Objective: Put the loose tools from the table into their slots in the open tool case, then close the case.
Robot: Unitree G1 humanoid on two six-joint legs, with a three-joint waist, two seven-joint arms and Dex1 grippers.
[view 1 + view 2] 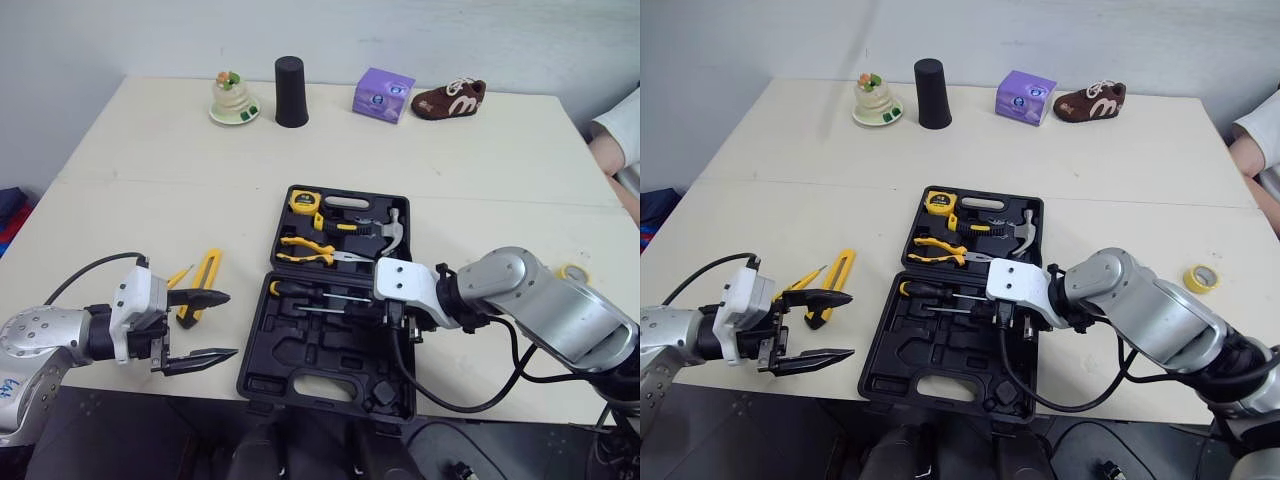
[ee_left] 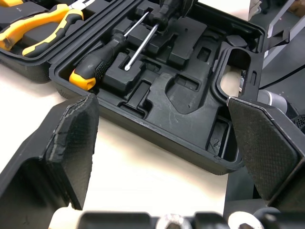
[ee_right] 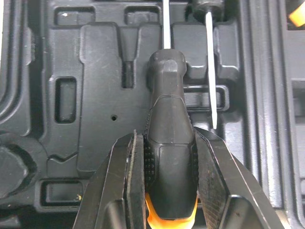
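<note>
Right gripper [image 3: 167,137] is clamped on the black handle of a screwdriver [image 3: 167,81], low over the near half of the open tool case [image 1: 300,388]. Its shaft points to the robot's left, just beside a second screwdriver [image 2: 95,71] lying in the tray the opposite way; can't tell if the held one is fully seated. Left gripper [image 1: 232,324] hovers with fingers wide apart, nothing between them, over the table [image 1: 150,180] just left of the case, near a yellow utility knife [image 1: 203,283]; far half holds tape measure [image 1: 304,202], pliers [image 1: 305,250], hammer [image 1: 385,232].
</note>
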